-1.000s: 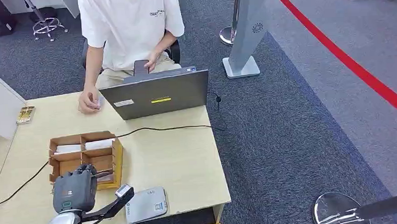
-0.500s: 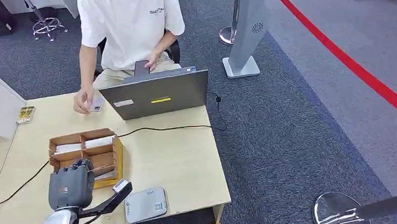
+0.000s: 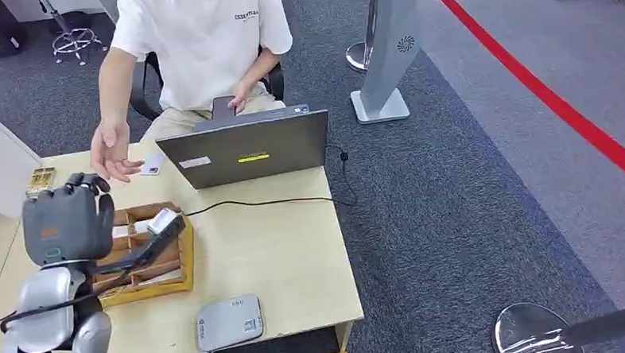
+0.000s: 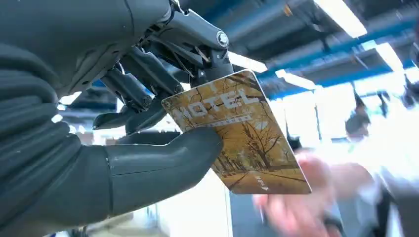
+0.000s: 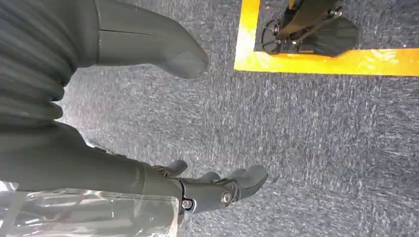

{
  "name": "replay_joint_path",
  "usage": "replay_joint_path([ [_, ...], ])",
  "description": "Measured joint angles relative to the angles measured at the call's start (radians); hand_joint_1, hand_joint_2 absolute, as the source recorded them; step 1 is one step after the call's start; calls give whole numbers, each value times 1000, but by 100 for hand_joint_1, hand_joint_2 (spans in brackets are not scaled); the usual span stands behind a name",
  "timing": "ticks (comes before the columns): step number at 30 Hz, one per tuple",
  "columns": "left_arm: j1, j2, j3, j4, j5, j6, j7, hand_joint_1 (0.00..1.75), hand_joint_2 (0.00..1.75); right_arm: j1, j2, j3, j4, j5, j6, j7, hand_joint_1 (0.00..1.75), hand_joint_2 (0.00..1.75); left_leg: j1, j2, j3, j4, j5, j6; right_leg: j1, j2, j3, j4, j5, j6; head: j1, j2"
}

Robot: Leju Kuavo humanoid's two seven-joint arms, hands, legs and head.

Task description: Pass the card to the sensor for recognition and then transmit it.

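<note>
One card [image 4: 240, 133], marked HOTEL, is pinched in the left robot hand [image 3: 65, 223], raised at the left of the surface [image 3: 281, 257] near a person's open hand [image 3: 111, 157]; one sensor [image 3: 230, 322] lies near, so handover seems in hand, calling for a reach farther. Left wrist: thumb presses the card. Right wrist: right robot hand [image 5: 197, 190] empty, fingers apart, over carpet

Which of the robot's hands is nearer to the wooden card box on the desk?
The left. The left hand, holding the card, is raised over the wooden card box. The right hand hangs low over the carpet, away from the desk.
</note>
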Motion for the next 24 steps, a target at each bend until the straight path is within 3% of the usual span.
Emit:
replay_joint_path([
  [7, -168, 113, 36, 92, 0, 20, 16, 175, 175, -13, -50, 26, 115, 0, -56, 6, 0, 175, 0, 0, 0, 0, 0, 0, 0, 0, 0, 0, 0, 0, 0, 0],
  [12, -229, 168, 46, 146, 0, 24, 19, 175, 175, -19, -80, 32, 180, 0, -78, 11, 0, 175, 0, 0, 0, 0, 0, 0, 0, 0, 0, 0, 0, 0, 0, 0],
  [24, -260, 190, 61, 218, 0, 25, -3, 175, 175, -26, -107, 39, 250, -1, -83, 12, 0, 175, 0, 2, -3, 0, -1, 0, 0, 3, -3, 0, 0, 0, 0, 0],
])
